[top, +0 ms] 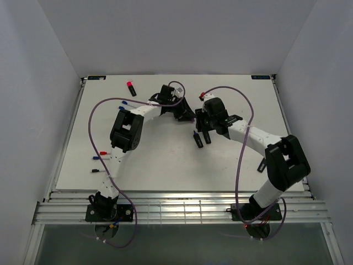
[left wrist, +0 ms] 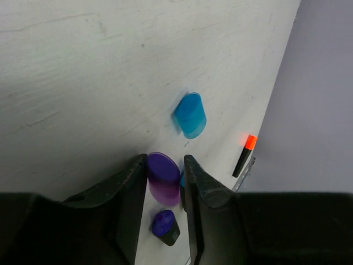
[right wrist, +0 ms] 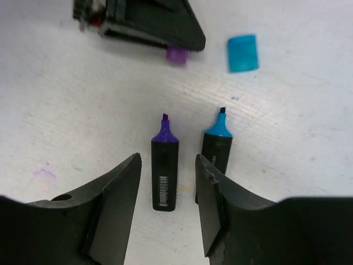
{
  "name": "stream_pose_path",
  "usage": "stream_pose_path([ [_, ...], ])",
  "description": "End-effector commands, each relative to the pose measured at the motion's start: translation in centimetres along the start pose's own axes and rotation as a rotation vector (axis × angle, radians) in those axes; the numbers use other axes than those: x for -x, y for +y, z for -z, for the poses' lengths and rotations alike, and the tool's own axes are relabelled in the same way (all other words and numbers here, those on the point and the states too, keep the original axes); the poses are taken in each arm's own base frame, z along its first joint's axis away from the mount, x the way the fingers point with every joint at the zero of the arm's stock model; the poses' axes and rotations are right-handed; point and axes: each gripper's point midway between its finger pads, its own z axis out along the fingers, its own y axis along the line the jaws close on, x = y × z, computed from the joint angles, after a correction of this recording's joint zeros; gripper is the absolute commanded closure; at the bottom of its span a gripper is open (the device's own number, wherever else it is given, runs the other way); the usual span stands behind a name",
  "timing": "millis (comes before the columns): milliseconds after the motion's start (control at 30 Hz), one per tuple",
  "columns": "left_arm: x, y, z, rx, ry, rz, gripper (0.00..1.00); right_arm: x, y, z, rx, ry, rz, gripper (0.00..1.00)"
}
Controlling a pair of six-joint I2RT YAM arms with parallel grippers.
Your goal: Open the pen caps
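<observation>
My left gripper (left wrist: 165, 164) is shut on a purple cap (left wrist: 163, 179) just above the table; the cap also shows in the right wrist view (right wrist: 176, 54) under the left fingertips. A loose cyan cap (left wrist: 191, 115) lies on the table beyond it. My right gripper (right wrist: 168, 165) is open and empty. It hovers over an uncapped purple marker (right wrist: 165, 168) that lies between its fingers. An uncapped cyan marker (right wrist: 218, 142) lies beside it, partly behind the right finger. In the top view both grippers, left (top: 181, 112) and right (top: 201, 138), meet at mid-table.
A pink-capped marker (top: 131, 87) lies at the back left. An orange-capped marker (left wrist: 244, 155) lies near the table edge. Thin pens with blue caps (top: 124, 102) lie left of the left arm, and more pens (top: 99, 158) lie near the left front.
</observation>
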Motion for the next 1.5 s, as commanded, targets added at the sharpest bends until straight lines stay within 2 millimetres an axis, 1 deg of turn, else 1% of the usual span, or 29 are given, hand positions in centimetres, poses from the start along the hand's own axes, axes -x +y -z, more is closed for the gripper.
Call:
stream_pose_path([
  [0, 0.1, -0.6, -0.4, -0.013, 0.006, -0.018, 0.54, 6.0, -0.7, 4.2, -0.001, -0.168, -0.036, 0.49],
  [33, 0.0, -0.5, -0.5, -0.015, 0.011, -0.017, 0.48, 6.0, -1.2, 4.7, -0.021, -0.169, -0.044, 0.47],
  [67, 0.0, -0.4, -0.5, -0.013, 0.012, -0.015, 0.47, 6.3, -1.6, 5.5, -0.035, -0.178, -0.067, 0.45],
  [100, 0.1, -0.4, -0.5, -0.011, 0.010, -0.016, 0.45, 6.6, -2.7, 5.9, -0.064, -0.179, -0.092, 0.45],
  [133, 0.1, -0.4, -0.4, -0.005, 0.005, -0.022, 0.42, 5.8, -3.7, 6.1, -0.099, -0.143, -0.111, 0.45],
  [300, -0.2, -0.5, 0.3, 0.011, -0.001, -0.030, 0.38, 4.1, -8.3, 8.2, -0.215, -0.145, -0.283, 0.42],
  [333, -0.5, 0.2, 0.5, 0.026, 0.002, -0.020, 0.38, 3.1, -9.0, 8.4, -0.237, -0.134, -0.303, 0.41],
  [367, -0.5, -0.2, 1.0, 0.027, -0.008, -0.029, 0.37, 2.7, -10.2, 9.3, -0.273, -0.140, -0.336, 0.40],
  [433, -0.6, -0.1, 1.7, 0.032, -0.013, -0.023, 0.36, 1.5, -11.8, 9.9, -0.332, -0.129, -0.406, 0.37],
  [467, -1.0, -0.3, 2.2, 0.027, -0.018, -0.027, 0.36, 0.9, -13.1, 10.6, -0.367, -0.122, -0.443, 0.36],
  [567, -1.8, 0.0, 3.2, 0.034, -0.021, -0.024, 0.35, -1.1, -14.8, 11.3, -0.404, -0.090, -0.551, 0.34],
  [600, -1.7, -0.9, 3.9, 0.025, -0.032, -0.035, 0.35, -2.2, -15.9, 11.7, -0.435, -0.064, -0.599, 0.33],
  [667, -2.1, -1.0, 4.8, 0.033, -0.037, -0.031, 0.35, -3.7, -17.6, 12.5, -0.533, -0.055, -0.685, 0.32],
  [700, -1.7, -2.2, 5.8, 0.023, -0.063, -0.048, 0.35, -5.0, -18.0, 13.2, -0.592, -0.014, -0.712, 0.31],
  [733, -1.7, -2.7, 6.4, 0.018, -0.073, -0.056, 0.35, -5.5, -19.0, 13.9, -0.669, -0.022, -0.751, 0.31],
  [800, -1.9, -3.5, 7.3, 0.013, -0.085, -0.066, 0.34, -6.3, -19.9, 14.6, -0.743, -0.008, -0.791, 0.29],
  [833, -1.8, -4.8, 8.2, -0.006, -0.101, -0.081, 0.34, -7.5, -20.5, 15.2, -0.805, 0.030, -0.803, 0.29],
  [900, -2.0, -5.9, 9.1, -0.026, -0.101, -0.087, 0.33, -8.0, -21.4, 16.2, -0.883, 0.033, -0.868, 0.28],
  [933, -2.1, -7.0, 9.9, -0.045, -0.105, -0.098, 0.34, -9.0, -21.9, 16.8, -0.942, 0.065, -0.871, 0.28],
  [1067, -2.7, -8.7, 11.7, -0.068, -0.110, -0.118, 0.33, -10.5, -22.9, 17.2, -0.969, 0.091, -0.927, 0.27],
  [1100, -2.9, -9.0, 12.0, -0.073, -0.109, -0.123, 0.33, -10.9, -22.9, 17.1, -0.966, 0.096, -0.937, 0.27],
  [1133, -3.2, -8.9, 12.2, -0.071, -0.103, -0.124, 0.33, -11.8, -23.1, 17.2, -0.964, 0.110, -0.960, 0.28],
  [1167, -3.5, -9.3, 12.9, -0.072, -0.107, -0.134, 0.33, -11.9, -23.5, 17.3, -0.967, 0.097, -0.974, 0.28],
  [1233, -3.9, -9.3, 13.4, -0.063, -0.110, -0.135, 0.33, -12.7, -23.7, 17.6, -0.967, 0.101, -0.969, 0.28],
  [1267, -4.3, -8.8, 13.5, -0.049, -0.106, -0.126, 0.33, -12.7, -24.0, 17.8, -0.970, 0.094, -0.966, 0.28],
  [1300, -4.6, -9.1, 14.1, -0.053, -0.112, -0.130, 0.33, -12.8, -24.2, 17.8, -0.969, 0.089, -0.962, 0.28],
  [1367, -5.3, -8.8, 14.3, -0.046, -0.107, -0.121, 0.33, -13.7, -24.2, 17.8, -0.949, 0.123, -0.947, 0.28],
  [1433, -5.8, -9.0, 14.6, -0.042, -0.114, -0.124, 0.33, -14.3, -23.8, 17.5, -0.918, 0.146, -0.938, 0.29],
  [1467, -5.9, -9.0, 14.7, -0.039, -0.116, -0.123, 0.32, -15.1, -23.6, 17.3, -0.908, 0.167, -0.942, 0.29],
])
